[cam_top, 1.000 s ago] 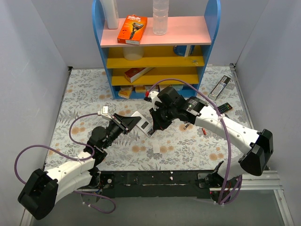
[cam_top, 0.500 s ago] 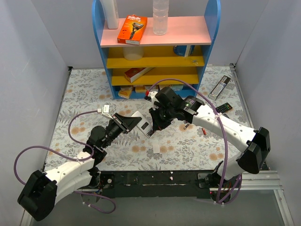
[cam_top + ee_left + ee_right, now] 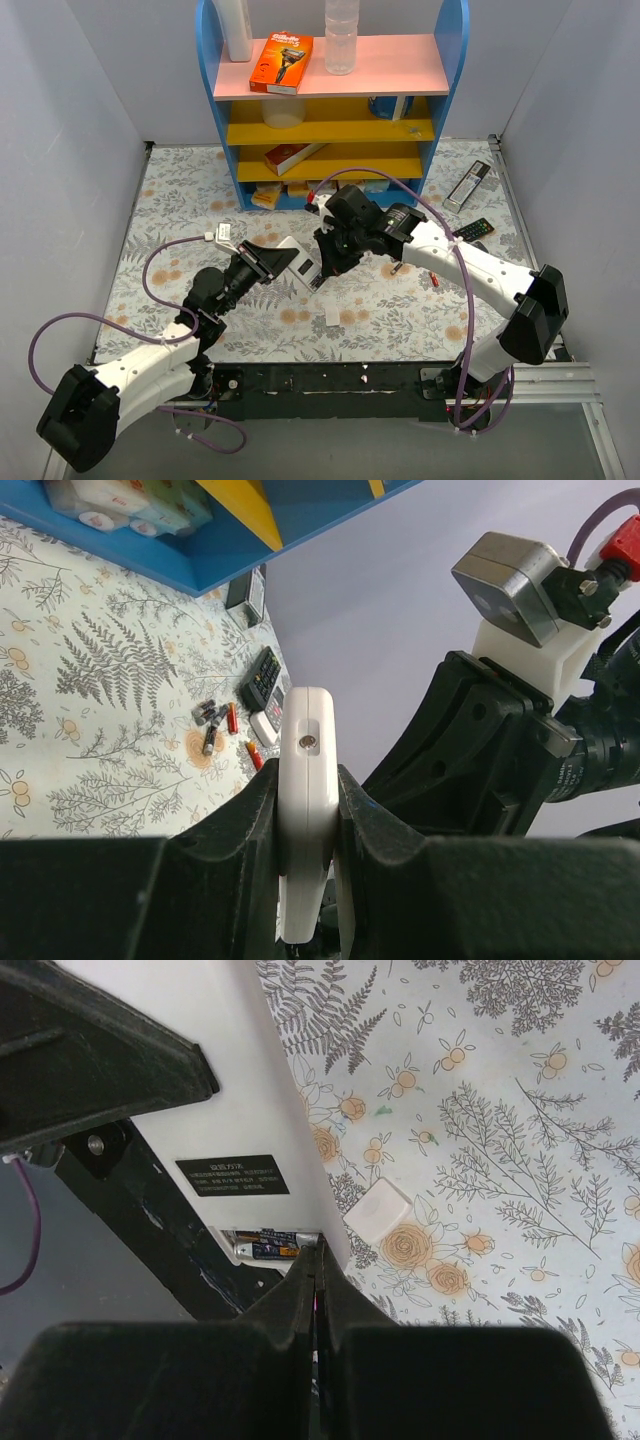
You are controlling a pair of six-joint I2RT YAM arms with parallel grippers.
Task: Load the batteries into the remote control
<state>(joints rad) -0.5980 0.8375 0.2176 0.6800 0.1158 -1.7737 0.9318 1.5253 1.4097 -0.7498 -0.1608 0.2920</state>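
Observation:
My left gripper (image 3: pixel 283 262) is shut on the small white remote control (image 3: pixel 303 262) and holds it above the table. The left wrist view shows the remote edge-on (image 3: pixel 306 810) between the jaws. In the right wrist view the remote's white back (image 3: pixel 250 1110) has a black label and an open compartment with a battery (image 3: pixel 262 1249) lying in it. My right gripper (image 3: pixel 318 1245) is shut, its tips touching the compartment's edge next to that battery. Loose batteries (image 3: pixel 212 720) lie on the table, also seen from above (image 3: pixel 397 268). A small white cover (image 3: pixel 378 1210) lies on the table.
A blue shelf unit (image 3: pixel 335 100) with boxes and bottles stands at the back. A long black remote (image 3: pixel 477 229) and another remote (image 3: pixel 467 184) lie at the right. The arms' cables loop over the table. Grey walls close in both sides.
My right gripper has shifted a little left, closer onto the remote. The left arm still holds the remote in nearly the same place.

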